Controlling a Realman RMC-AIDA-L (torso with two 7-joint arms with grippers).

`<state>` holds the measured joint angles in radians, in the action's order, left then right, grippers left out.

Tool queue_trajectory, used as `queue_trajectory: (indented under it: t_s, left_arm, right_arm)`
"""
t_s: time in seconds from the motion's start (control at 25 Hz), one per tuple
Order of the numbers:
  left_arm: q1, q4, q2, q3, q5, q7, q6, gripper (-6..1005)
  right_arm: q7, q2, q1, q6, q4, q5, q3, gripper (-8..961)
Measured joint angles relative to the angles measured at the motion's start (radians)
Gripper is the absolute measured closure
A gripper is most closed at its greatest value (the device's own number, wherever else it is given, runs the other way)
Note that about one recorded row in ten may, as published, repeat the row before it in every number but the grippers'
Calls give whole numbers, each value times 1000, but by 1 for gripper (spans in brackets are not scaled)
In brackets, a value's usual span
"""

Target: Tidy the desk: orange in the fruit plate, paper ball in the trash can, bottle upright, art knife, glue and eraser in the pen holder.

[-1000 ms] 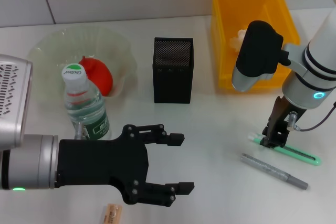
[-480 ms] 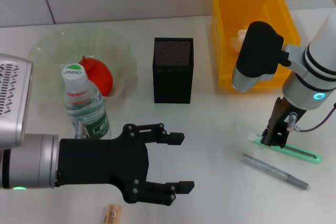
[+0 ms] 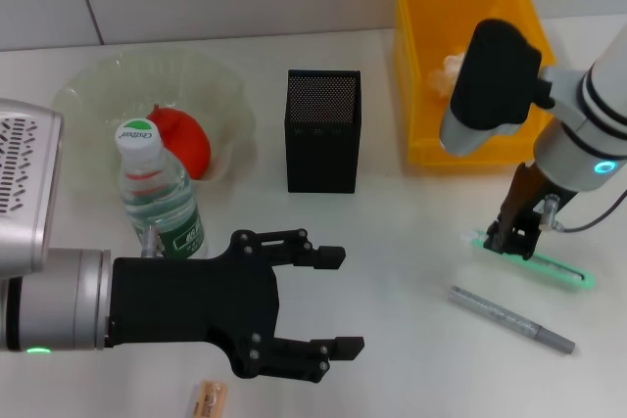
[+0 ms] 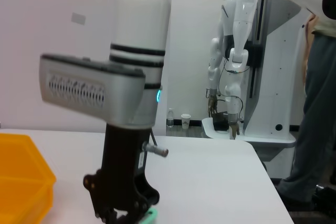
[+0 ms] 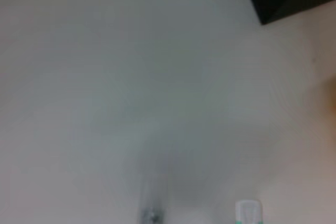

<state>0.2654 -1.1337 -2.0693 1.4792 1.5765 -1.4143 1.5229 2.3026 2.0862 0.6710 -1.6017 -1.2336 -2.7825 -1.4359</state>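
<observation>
My right gripper [image 3: 510, 244] is shut on one end of the green art knife [image 3: 549, 267], at the right of the desk in front of the trash can [image 3: 407, 66]. A grey stick [image 3: 509, 318] lies just nearer than the knife. The paper ball [image 3: 446, 69] sits inside the trash can. The orange [image 3: 182, 139] rests in the fruit plate [image 3: 98, 85]. The bottle [image 3: 157, 198] stands upright before the plate. My left gripper [image 3: 338, 302] hangs open over the near middle, holding nothing. The eraser [image 3: 209, 398] lies near the front edge. The pen holder [image 3: 323, 130] stands mid-desk.
The left wrist view shows the right arm's gripper [image 4: 123, 208] over the knife's green end [image 4: 150, 214], with the yellow bin's corner [image 4: 21, 182] beside it. Another robot [image 4: 226, 87] stands beyond the desk's far edge.
The right gripper has shifted slightly back toward the trash can, and the green art knife has moved with it. The left arm has stayed put.
</observation>
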Motion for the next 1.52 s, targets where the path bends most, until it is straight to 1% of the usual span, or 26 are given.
queue_trajectory:
  t_s: [0.04, 0.08, 0.2, 0.24, 0.44, 0.64, 0.96, 1.4, 1.52]
  left_arm:
    - [0, 0, 0, 1, 0, 0, 0, 185]
    - [0, 0, 0, 1, 0, 0, 0, 185]
    - [0, 0, 0, 1, -1, 0, 0, 185]
    - [0, 0, -1, 1, -1, 3, 0, 185]
    - [0, 8, -2, 2, -4, 14, 4, 185]
    - [2, 12, -2, 3, -5, 14, 6, 185]
    - [0, 12, -2, 5, -6, 14, 8, 185]
    - [2, 12, -2, 6, -6, 12, 8, 185]
    - [6, 12, -1, 6, -6, 12, 8, 185]
  right_arm:
    - [6, 0, -16, -12, -55, 0, 3, 890]
    - [6, 0, -16, -12, -55, 0, 3, 891]
    - [16, 0, -39, -27, -126, 2, 6, 891]
    - [21, 0, -54, -33, -169, 2, 7, 892]
    - [27, -1, -77, -44, -220, 13, 7, 893]
    - [27, -1, -80, -44, -212, 17, 6, 953]
    - [28, -2, -82, -44, -205, 17, 5, 928]
    - [20, -3, -72, -39, -163, 28, -4, 774]
    - [18, -3, -69, -37, -150, 28, -6, 678]
